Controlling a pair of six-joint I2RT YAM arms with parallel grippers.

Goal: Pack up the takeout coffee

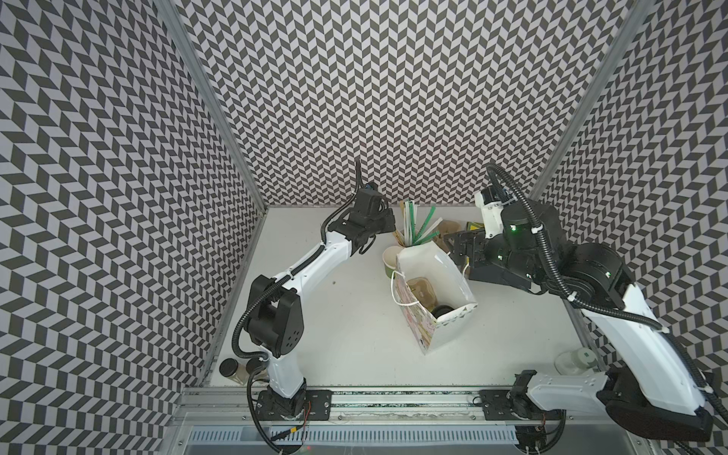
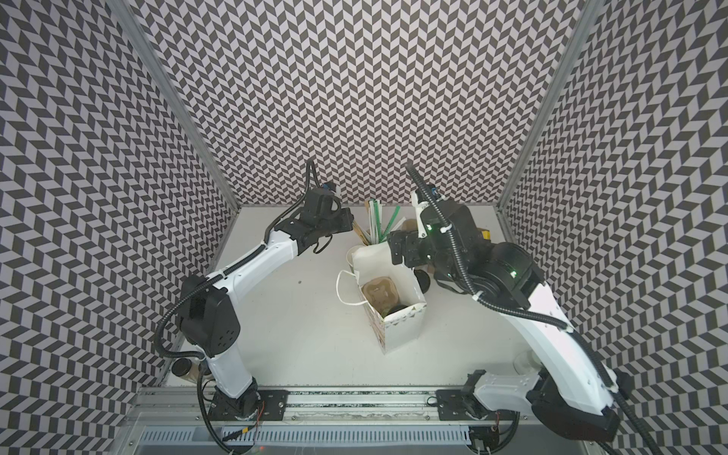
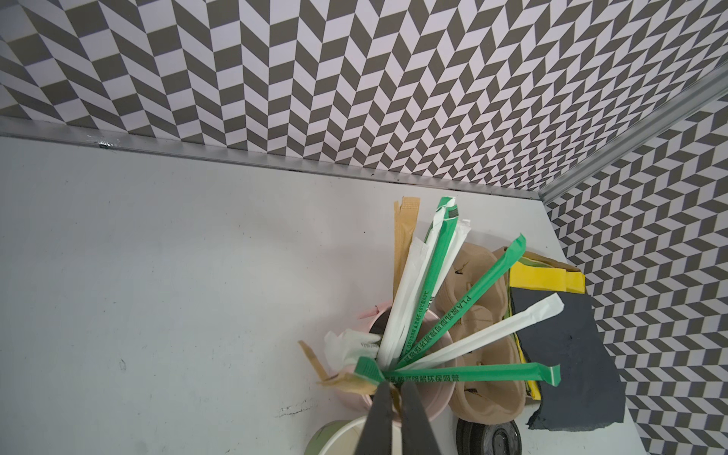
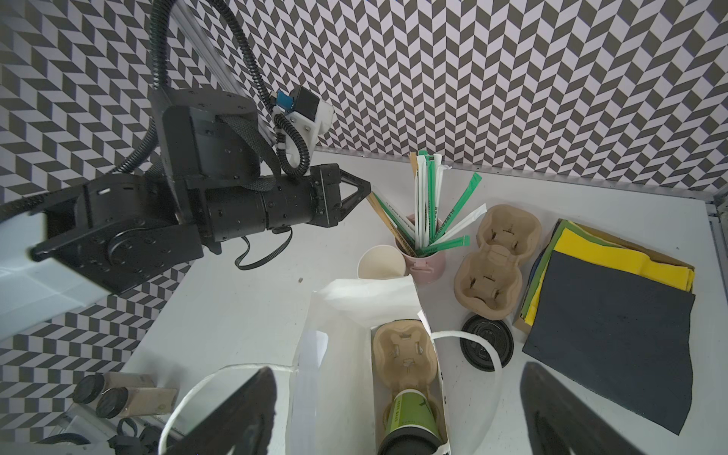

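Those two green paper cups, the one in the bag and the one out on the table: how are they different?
The green cup in the bag wears a black lid; the green cup on the table is open, its cream inside showing. The bagged one sits in a brown cardboard carrier inside the white paper bag; the open one stands on the table beside the pink cup of straws. Both are small green paper cups.

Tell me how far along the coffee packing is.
Done: the lidded green cup sits in the cup carrier inside the paper bag. In hand: the left gripper is shut on a brown-wrapped straw in the pink cup. Left: bagging that straw. The right gripper is open.
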